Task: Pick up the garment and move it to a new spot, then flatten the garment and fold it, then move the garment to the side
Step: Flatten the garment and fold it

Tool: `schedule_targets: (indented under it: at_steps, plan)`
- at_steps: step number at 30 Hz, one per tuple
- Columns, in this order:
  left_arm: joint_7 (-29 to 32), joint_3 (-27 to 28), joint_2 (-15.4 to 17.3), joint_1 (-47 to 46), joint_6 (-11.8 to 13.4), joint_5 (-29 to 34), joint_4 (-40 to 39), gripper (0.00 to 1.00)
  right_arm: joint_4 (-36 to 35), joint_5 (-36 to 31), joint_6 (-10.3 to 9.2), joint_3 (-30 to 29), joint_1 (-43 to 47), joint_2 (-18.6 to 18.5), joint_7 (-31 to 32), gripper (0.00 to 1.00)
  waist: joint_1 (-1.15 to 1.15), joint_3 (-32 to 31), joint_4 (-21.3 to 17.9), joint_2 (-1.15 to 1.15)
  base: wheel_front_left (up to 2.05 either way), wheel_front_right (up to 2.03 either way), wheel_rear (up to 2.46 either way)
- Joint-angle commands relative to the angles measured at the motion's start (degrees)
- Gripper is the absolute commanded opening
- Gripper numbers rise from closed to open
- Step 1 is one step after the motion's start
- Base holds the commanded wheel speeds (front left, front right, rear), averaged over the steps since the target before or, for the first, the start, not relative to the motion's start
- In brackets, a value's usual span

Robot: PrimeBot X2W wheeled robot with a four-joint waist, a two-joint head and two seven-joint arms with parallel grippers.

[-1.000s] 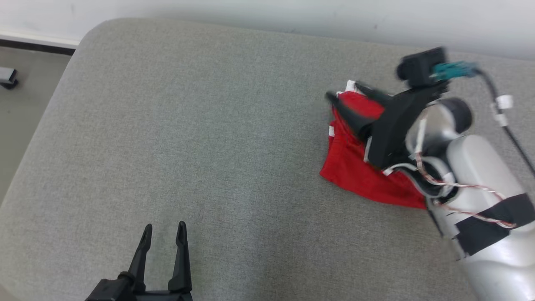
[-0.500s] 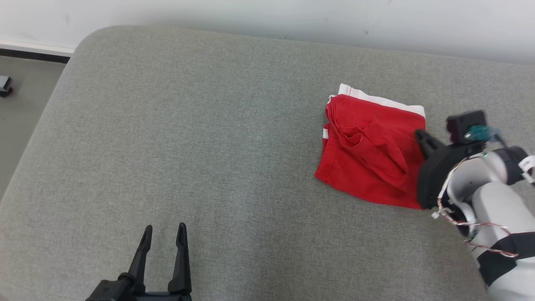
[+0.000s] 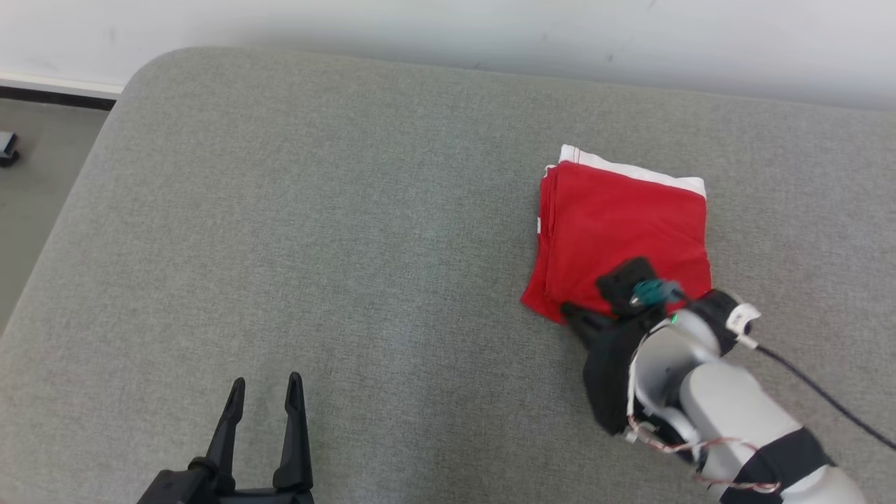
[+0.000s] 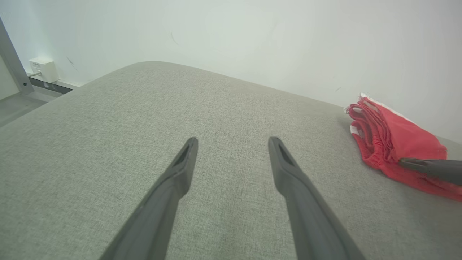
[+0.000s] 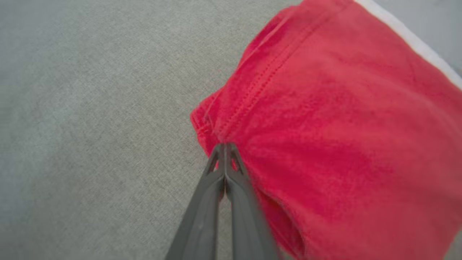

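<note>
Folded red cloth garment (image 3: 623,224) with a white band (image 3: 630,168) along its far edge. It lies flat on the grey woven-fabric counter (image 3: 350,245), at about 2 o'clock from the centre of the head view and near the counter's far edge. The layered hems stack along the garment's 9 o'clock side, as the left wrist view (image 4: 393,144) shows.

Right tool (image 3: 570,311): set at the garment's 7 o'clock corner, fingers pointing toward 10 o'clock in the head view. In the right wrist view the two dark fingers are clenched together with no gap, and the tool's tips (image 5: 224,146) touch the stitched hem of the garment (image 5: 343,126). Whether any cloth is pinched between them cannot be told. The pale forearm (image 3: 735,420) extends toward 5 o'clock, and a black cable (image 3: 826,395) runs off toward 4 o'clock. One finger of this tool (image 4: 426,167) lies across the garment's near edge in the left wrist view.

Left tool (image 3: 266,381): at 7 o'clock in the head view, well apart from the garment. It is released, with its fingers spread (image 4: 232,141) over bare counter and nothing between them.

Surroundings: a white wall (image 3: 448,28) runs behind the counter at 12 o'clock. A strip of grey floor (image 3: 35,175) shows at 9 o'clock. A small white wall box (image 4: 43,68) sits at 10 o'clock in the left wrist view.
</note>
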Motion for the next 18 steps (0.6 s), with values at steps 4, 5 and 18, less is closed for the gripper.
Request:
schedule_targets:
  at_steps: [4,5,18]
  plan:
    - [-0.1,0.2,0.0,0.9,0.2,-0.4,-0.2,1.00,-2.5,2.9,-0.16,3.9,2.4,0.9,0.4,0.00,0.00,-0.8,-0.9,0.00,0.00,0.00,0.00]
    - [-0.1,0.2,0.0,1.0,0.2,-0.4,-0.2,1.00,-3.3,3.9,-0.16,4.3,2.8,1.4,-0.2,0.00,0.00,-1.0,-1.0,0.00,0.00,0.00,0.00]
    - [-0.1,4.5,0.0,2.8,0.2,1.0,-0.5,1.00,-14.2,5.6,-0.16,-13.2,14.4,5.8,-17.4,1.00,0.00,-6.2,-3.9,0.00,0.00,0.00,0.00]
